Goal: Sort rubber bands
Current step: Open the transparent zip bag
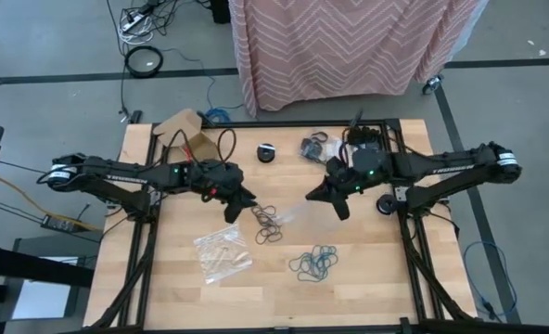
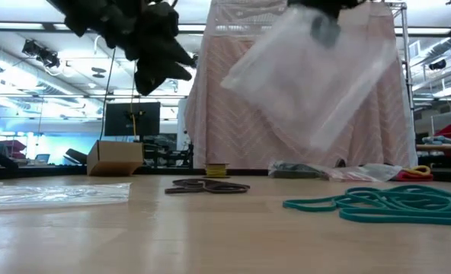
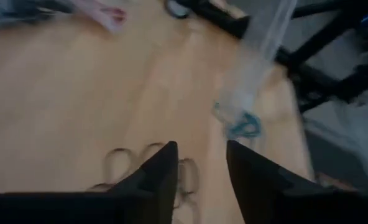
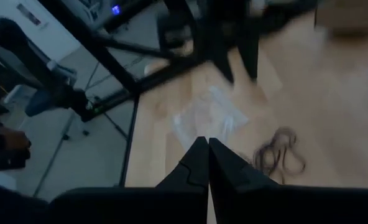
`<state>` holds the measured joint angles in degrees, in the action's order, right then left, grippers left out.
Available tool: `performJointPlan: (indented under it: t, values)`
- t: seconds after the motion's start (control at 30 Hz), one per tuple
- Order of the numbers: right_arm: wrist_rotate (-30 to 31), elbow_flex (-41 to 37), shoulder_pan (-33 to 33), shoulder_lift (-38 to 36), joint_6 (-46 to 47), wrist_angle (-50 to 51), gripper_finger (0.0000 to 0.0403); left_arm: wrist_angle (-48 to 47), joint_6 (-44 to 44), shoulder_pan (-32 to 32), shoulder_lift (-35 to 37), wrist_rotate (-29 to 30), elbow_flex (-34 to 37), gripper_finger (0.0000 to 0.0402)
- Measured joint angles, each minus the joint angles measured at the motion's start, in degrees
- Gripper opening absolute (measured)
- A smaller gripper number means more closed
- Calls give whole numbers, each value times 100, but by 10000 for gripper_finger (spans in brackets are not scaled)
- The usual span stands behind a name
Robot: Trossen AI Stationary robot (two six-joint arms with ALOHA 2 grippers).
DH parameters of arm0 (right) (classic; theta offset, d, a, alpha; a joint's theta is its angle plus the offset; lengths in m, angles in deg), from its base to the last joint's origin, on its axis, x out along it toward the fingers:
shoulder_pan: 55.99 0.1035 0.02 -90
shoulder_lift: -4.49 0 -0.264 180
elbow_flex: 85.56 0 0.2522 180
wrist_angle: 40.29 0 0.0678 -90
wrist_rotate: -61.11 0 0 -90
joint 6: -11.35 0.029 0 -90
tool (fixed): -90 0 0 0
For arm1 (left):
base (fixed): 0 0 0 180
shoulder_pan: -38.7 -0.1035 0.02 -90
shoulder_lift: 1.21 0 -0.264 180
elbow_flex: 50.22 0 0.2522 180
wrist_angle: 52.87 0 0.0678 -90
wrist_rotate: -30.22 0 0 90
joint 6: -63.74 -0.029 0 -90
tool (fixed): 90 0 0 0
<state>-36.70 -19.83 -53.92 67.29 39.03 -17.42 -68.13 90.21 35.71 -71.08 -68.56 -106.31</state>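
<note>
A clear plastic bag (image 2: 317, 76) hangs in the air over the table's middle, with my right gripper (image 1: 317, 194) shut on its top. Left of it my left gripper (image 1: 244, 206) stands open, its fingers (image 3: 165, 168) apart and holding nothing, above a small heap of dark rubber bands (image 1: 268, 223). A heap of teal rubber bands (image 1: 313, 264) lies on the table nearer the front, below the hanging bag. In the low view the dark bands (image 2: 210, 186) and the teal bands (image 2: 385, 204) lie flat on the wood. My right gripper holds the clear bag by its upper edge (image 2: 322, 27), pinched between its shut fingers, coming from the table's right side and slanting a little down. The bag (image 1: 298, 211) hangs tilted below the fingers, clear of the table. How many layers it has I cannot tell.
A second clear bag (image 1: 222, 252) with pale bands in it lies flat at the front left. At the far side are a small black disc (image 1: 268, 152), a heap of bags with dark bands (image 1: 317, 147) and a cardboard box (image 1: 184, 130).
</note>
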Motion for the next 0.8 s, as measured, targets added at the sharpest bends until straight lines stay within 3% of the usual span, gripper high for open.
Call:
performJointPlan:
  t: [0.1,0.33,0.8]
  values:
    - [118,309,-35,-12,-158,206,0,460,301,-2,4,-285,194,169]
    - [207,696,-197,-8,-375,238,0,2419,983,151,-216,-115,791,191]
    - [182,1041,-438,-8,-439,217,0,4406,694,409,-1822,665,797,192]
